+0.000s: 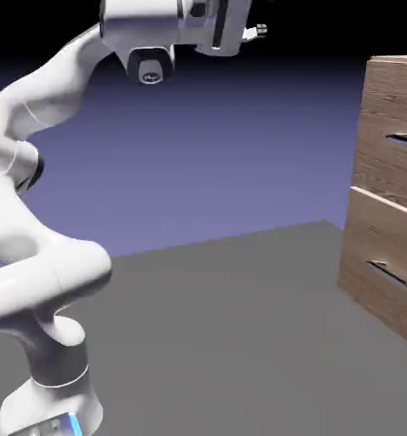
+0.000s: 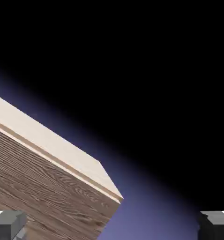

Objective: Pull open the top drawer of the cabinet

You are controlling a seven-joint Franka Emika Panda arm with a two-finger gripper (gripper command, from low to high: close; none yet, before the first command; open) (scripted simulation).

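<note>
One white robot arm (image 1: 37,213) rises from the lower left of a grey table (image 1: 232,341) and bends high, its gripper (image 1: 260,32) held near the top edge of the exterior view, well apart from the one brown wood-grain cabinet (image 1: 392,94) at the far right; the cabinet shows two stacked drawer fronts, each with one slim dark handle; the top drawer (image 1: 387,166) sits flush with the cabinet face, its handle (image 1: 403,139) untouched, above the lower drawer (image 1: 379,255) and its own handle (image 1: 390,275); in the hand view, two grey fingertips (image 2: 8,222) stand wide apart at the bottom corners with nothing between them, and one upper corner of the cabinet (image 2: 48,187) tilts across the lower left against dark backdrop.
</note>
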